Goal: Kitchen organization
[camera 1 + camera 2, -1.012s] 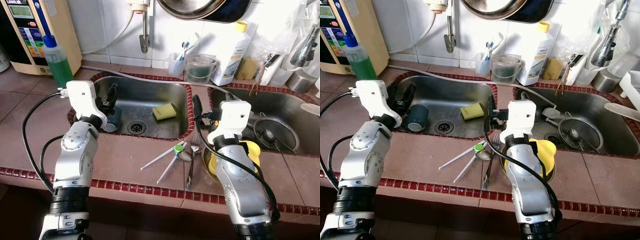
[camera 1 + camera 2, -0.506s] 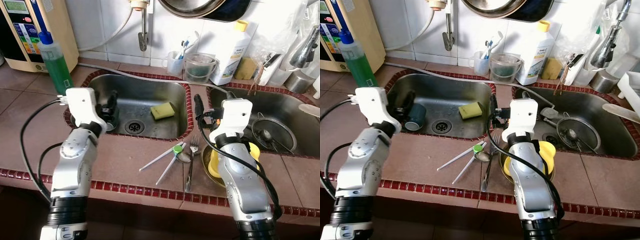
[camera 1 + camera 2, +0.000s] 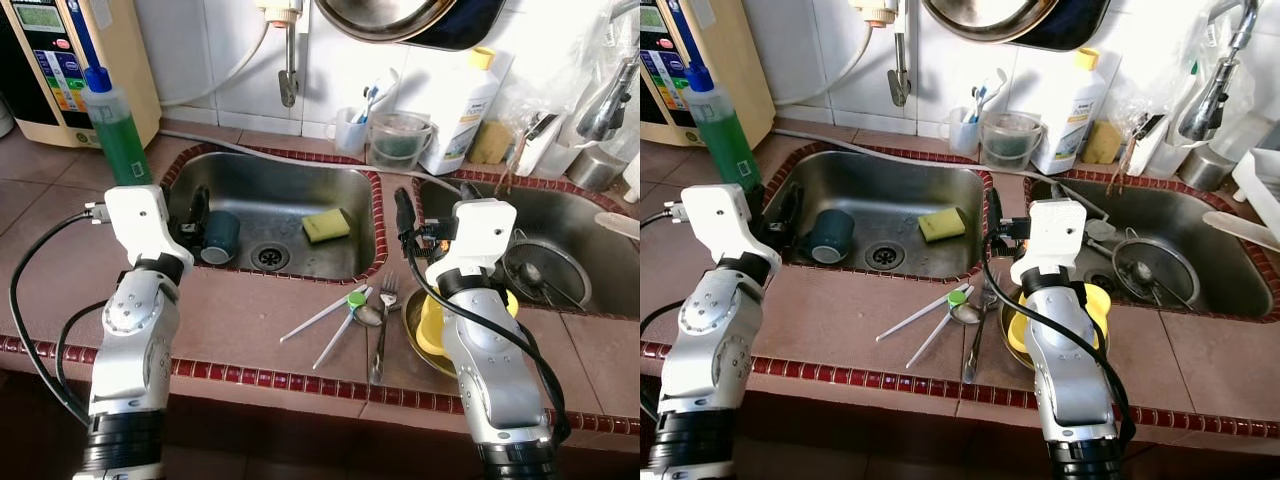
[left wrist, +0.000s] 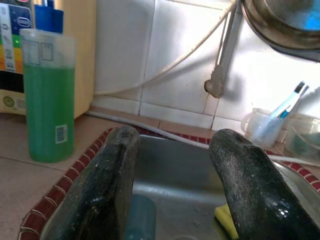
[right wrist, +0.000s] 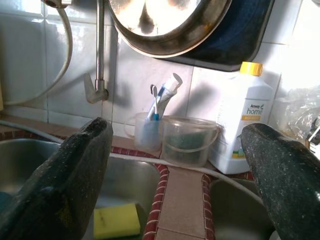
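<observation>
Left tool (image 4: 172,185) withdrawn from teal cup (image 3: 220,237) | both tools apart | right tool (image 5: 175,175) above sink divider

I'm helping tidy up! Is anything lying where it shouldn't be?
Yes. A dark blue cup lies tipped on its side in the left sink, near a yellow sponge. A fork, a spoon and white sticks lie scattered on the counter in front of it.

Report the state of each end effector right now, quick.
Left end effector: open, holding nothing, at the left edge of the steel sink.
Right end effector: open wide, holding nothing, over the tiled divider between basins.
</observation>
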